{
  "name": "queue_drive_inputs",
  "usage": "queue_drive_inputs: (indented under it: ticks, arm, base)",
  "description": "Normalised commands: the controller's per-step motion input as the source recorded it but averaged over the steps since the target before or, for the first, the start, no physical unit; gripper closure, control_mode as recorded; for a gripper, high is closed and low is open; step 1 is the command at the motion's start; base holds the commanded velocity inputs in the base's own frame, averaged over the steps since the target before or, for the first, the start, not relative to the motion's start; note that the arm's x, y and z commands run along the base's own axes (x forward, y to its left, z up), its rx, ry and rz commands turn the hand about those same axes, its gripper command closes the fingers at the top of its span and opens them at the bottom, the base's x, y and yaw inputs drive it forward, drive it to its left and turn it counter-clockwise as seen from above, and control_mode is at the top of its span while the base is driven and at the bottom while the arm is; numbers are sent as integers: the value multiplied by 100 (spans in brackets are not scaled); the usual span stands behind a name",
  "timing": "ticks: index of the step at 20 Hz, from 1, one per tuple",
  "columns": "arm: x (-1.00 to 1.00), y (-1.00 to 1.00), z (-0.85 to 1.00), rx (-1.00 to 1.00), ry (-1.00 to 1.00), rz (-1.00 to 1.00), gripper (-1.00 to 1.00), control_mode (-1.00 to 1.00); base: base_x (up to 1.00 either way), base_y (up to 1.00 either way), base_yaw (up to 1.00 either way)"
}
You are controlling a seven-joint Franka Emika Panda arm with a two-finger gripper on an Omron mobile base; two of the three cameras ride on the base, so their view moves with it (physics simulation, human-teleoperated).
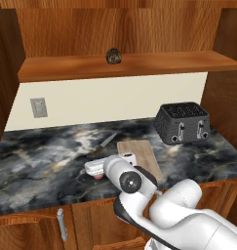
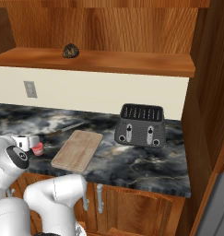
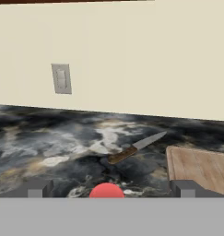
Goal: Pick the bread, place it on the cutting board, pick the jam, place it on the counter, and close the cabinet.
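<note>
The bread point(image 1: 113, 56) point(image 2: 70, 50), a dark speckled lump, sits on the inner shelf of the open cabinet point(image 1: 139, 64) point(image 2: 132, 64). Below, the tan cutting board point(image 1: 143, 155) point(image 2: 79, 150) lies bare on the dark marble counter point(image 1: 37, 156) point(image 2: 132, 166). My gripper point(image 1: 94, 169) point(image 2: 26, 141) point(image 3: 111, 189) hangs low over the counter, left of the board, and is open with its fingers wide apart. The pink-red jam point(image 1: 98, 176) point(image 2: 38, 148) point(image 3: 107, 190) stands on the counter between the fingers, and neither finger touches it.
A knife point(image 1: 104, 144) point(image 2: 62, 129) point(image 3: 136, 147) lies on the counter just beyond the gripper. A black toaster point(image 1: 182, 122) point(image 2: 141, 125) stands right of the board. A wall outlet point(image 1: 38, 107) point(image 3: 61, 78) is on the cream backsplash. Lower cabinet handles point(image 1: 61, 224) sit under the counter's edge.
</note>
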Motion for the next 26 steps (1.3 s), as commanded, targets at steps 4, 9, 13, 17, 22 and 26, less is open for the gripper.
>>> queue_drive_inputs:
  ticks: [4,9,13,17,22,26]
  arm:
    - [-29,-16,33,0,7,0,-100,-100]
    - [-34,-11,35,0,11,0,-100,-100]
    - [-35,-1,32,0,13,0,-100,-100]
    - [-31,-1,29,0,12,0,-100,-100]
    - [-18,-6,33,0,4,0,-100,-100]
    - [-13,-13,32,0,0,0,-100,-100]
  base:
    - [0,0,0]
    - [0,0,0]
    - [0,0,0]
    - [0,0,0]
    - [0,0,0]
    - [0,0,0]
